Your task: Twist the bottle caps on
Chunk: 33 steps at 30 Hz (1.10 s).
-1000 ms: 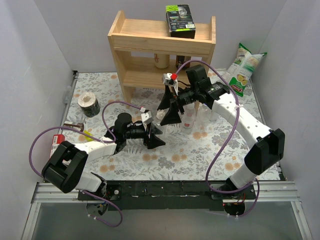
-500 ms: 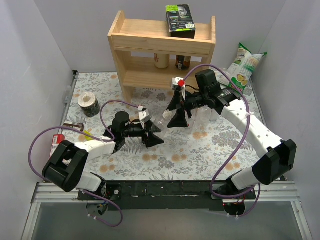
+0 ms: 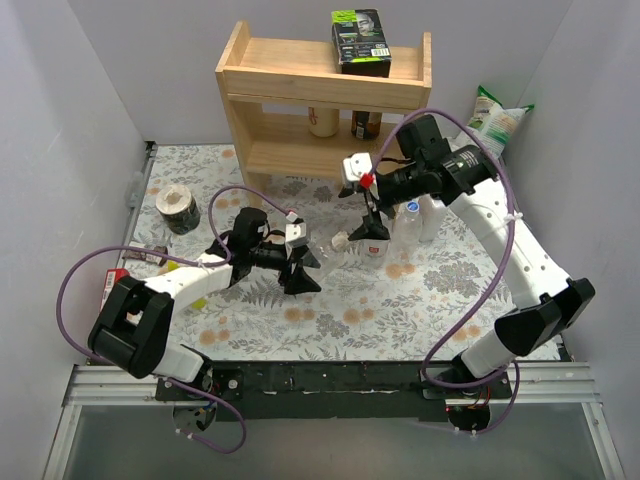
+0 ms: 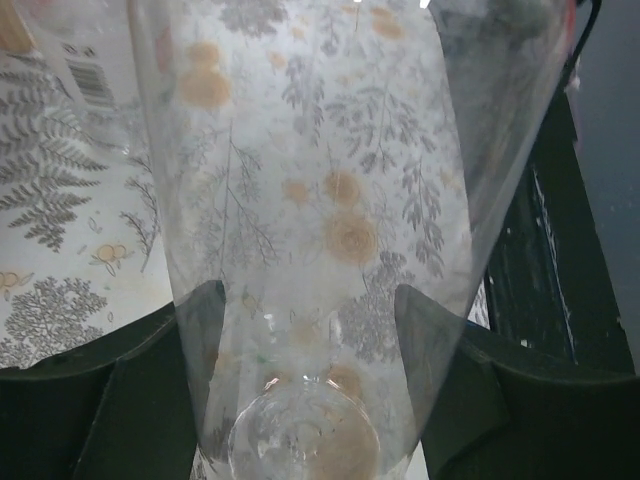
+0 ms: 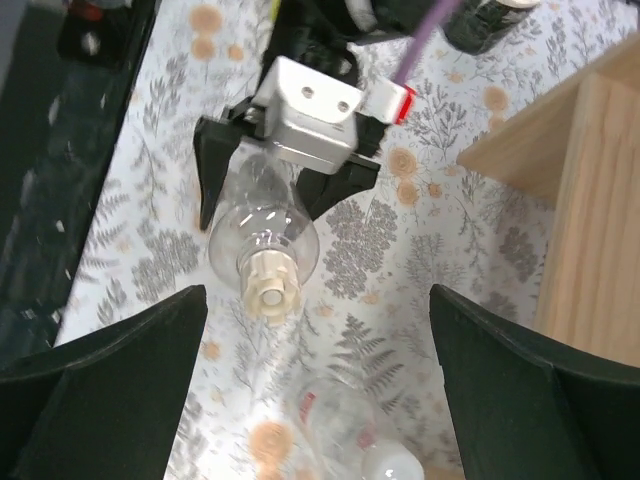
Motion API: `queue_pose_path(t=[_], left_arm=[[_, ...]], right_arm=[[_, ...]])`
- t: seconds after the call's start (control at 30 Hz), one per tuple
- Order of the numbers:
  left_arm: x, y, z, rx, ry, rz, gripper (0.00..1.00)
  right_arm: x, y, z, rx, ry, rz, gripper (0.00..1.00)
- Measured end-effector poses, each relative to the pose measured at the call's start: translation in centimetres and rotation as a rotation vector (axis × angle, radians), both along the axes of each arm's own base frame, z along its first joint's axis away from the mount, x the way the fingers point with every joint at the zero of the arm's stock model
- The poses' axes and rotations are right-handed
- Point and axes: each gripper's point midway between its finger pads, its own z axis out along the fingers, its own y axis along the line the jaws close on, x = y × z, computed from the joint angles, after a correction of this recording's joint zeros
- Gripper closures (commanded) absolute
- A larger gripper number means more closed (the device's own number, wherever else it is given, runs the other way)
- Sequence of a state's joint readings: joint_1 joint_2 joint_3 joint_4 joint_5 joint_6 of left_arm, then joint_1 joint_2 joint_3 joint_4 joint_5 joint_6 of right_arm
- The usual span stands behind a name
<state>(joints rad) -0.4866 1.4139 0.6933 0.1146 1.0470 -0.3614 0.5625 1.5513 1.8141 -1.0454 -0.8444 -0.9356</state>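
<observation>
My left gripper (image 3: 300,268) is shut on a clear bottle (image 3: 322,251) and holds it tilted above the table, neck toward the right arm. In the left wrist view the bottle (image 4: 320,200) fills the gap between my fingers (image 4: 150,400). A cream cap (image 5: 270,282) sits on its neck and also shows in the top view (image 3: 340,240). My right gripper (image 3: 371,226) is open and empty, a little beyond the cap; its jaws stand wide apart in the right wrist view (image 5: 320,400). Below it stands another clear bottle (image 5: 345,425) with a white cap (image 5: 392,462).
Two more bottles (image 3: 410,222) stand behind the right gripper. A wooden shelf (image 3: 320,95) with jars and a dark box (image 3: 360,40) is at the back. A tape roll (image 3: 178,208) lies at the left, a snack bag (image 3: 490,130) at the right.
My right gripper has drawn back to the right, away from the held bottle's neck. My left gripper has shifted slightly back with the bottle.
</observation>
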Motion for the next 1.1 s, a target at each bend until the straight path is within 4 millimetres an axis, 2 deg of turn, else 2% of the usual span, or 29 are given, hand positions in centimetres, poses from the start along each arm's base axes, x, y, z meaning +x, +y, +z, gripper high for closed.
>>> queue_pose_path(t=[0.1, 0.2, 0.3, 0.43, 0.73, 0.97, 1.07, 1.1], left_arm=[[-0.6, 0.4, -1.2, 0.046, 0.01, -0.042, 1.0], [-1.3, 0.9, -2.1, 0.078, 0.016, -0.068, 1.0], [-1.6, 1.2, -2.4, 0.093, 0.01, -0.084, 1.0], [-1.7, 1.3, -2.5, 0.101, -0.004, -0.098, 1.0], [-2.0, 1.6, -2.7, 0.115, -0.02, -0.119, 1.0], [-2.0, 1.6, -2.7, 0.117, -0.044, -0.134, 1.0], [-2.0, 1.6, -2.7, 0.118, -0.047, -0.138, 1.0], [-2.1, 1.6, -2.8, 0.12, -0.044, -0.139, 1.0]], right_arm=[[-1.7, -0.3, -0.9, -0.041, -0.11, 0.106, 0.03], [-3.8, -0.7, -3.1, -0.097, -0.174, 0.213, 0.07], [-5.6, -0.8, -5.1, -0.146, -0.21, 0.309, 0.13], [-6.7, -0.7, -6.4, -0.182, -0.251, 0.39, 0.19], [-6.8, -0.7, -8.8, -0.235, -0.288, 0.426, 0.33], [-6.0, -0.4, -9.0, -0.236, -0.36, 0.417, 0.42], [-6.0, -0.3, -9.1, -0.232, -0.384, 0.419, 0.49], [-6.0, -0.2, -9.2, -0.229, -0.392, 0.421, 0.55]])
